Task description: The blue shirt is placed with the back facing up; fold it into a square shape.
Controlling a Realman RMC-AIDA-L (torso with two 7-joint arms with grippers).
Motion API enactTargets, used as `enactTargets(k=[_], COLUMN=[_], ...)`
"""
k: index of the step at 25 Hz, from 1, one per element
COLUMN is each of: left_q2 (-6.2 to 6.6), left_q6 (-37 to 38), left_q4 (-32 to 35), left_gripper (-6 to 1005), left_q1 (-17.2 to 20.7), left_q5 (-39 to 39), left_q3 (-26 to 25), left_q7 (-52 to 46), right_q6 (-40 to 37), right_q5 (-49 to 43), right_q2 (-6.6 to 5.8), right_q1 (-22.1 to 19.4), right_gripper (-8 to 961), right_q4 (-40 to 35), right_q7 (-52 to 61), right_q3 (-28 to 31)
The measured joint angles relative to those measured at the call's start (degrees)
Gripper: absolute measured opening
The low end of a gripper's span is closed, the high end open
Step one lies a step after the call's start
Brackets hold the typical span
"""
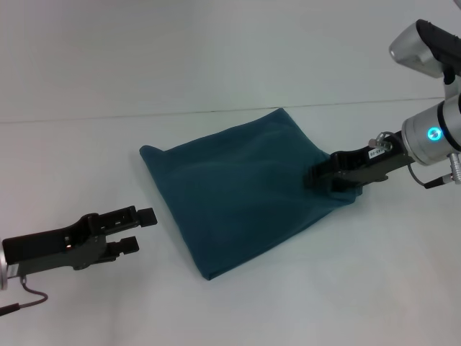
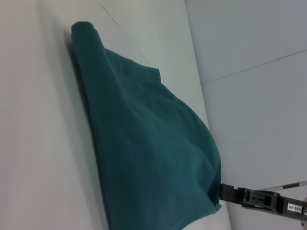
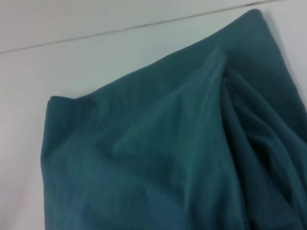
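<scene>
White table (image 1: pixel 238 310) throughout, meeting a pale wall along a faint seam at the far side. Spread across the middle, the blue shirt (image 1: pixel 241 191), already folded into a rough four-sided packet, one corner pointing away toward the wall, another toward the near edge; plain teal fabric on top, soft wrinkles running across it, no lettering showing. Seen from the left wrist, the same shirt (image 2: pixel 148 153) humped up off the table, rising toward the end where the other arm reaches it. Seen from the right wrist, loose folds of the shirt (image 3: pixel 168 158) bunched close under the camera. At the shirt's right corner, the right gripper (image 1: pixel 324 176), black fingers open at the cloth there. Well off the shirt's left side, low over bare table, the left gripper (image 1: pixel 140 231), fingers apart, holding nothing, pointing toward the shirt.
</scene>
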Motion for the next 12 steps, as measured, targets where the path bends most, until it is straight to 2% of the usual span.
enactTargets(k=[6,9,12], left_q2=[0.02,0.03,0.03], left_q6=[-0.51,-0.59,-0.61], left_q4=[-0.02,-0.02,-0.02], left_gripper=[920,920,919], left_q1=[-0.15,-0.18,-0.18], left_q5=[0.10,0.11,0.09], left_q3=[0.32,0.34,0.34], left_q7=[-0.09,-0.16,-0.17], right_q6=[-0.53,-0.63,-0.74], right_q5=[-0.02,-0.12,-0.25], right_q2=[-0.38,-0.47,-0.54], right_q1=[-0.06,-0.06,-0.05], right_gripper=[714,516,372], right_q4=[-0.17,-0.05,-0.05], right_q7=[0.49,0.56,0.61], right_q3=[-0.28,-0.38,-0.38])
